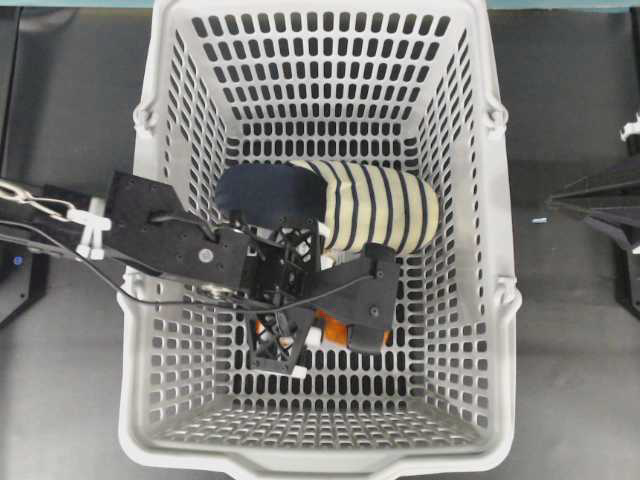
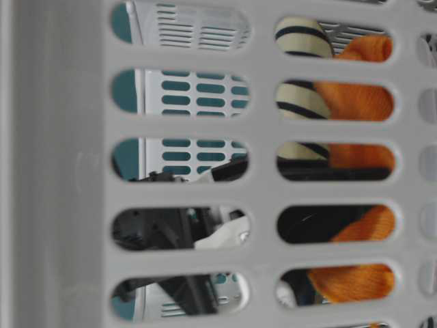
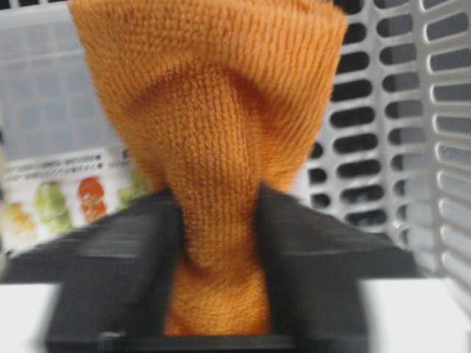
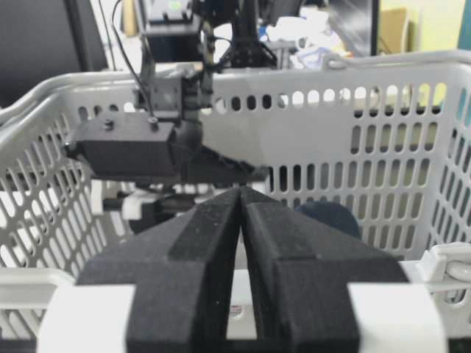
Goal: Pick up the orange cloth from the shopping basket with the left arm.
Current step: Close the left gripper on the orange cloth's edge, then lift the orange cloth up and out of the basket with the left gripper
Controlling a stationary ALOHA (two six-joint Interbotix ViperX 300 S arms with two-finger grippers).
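The orange cloth fills the left wrist view, pinched into a narrow fold between the black fingers of my left gripper, which is shut on it. From overhead, the left arm reaches over the rim of the grey shopping basket and its gripper is low inside, hiding most of the orange cloth. Through the basket wall the cloth shows in orange patches. My right gripper is shut and holds nothing, outside the basket.
A cream-and-navy striped slipper lies in the basket just behind the left gripper. A clear container with a printed label shows behind the cloth. The right arm rests at the table's right edge.
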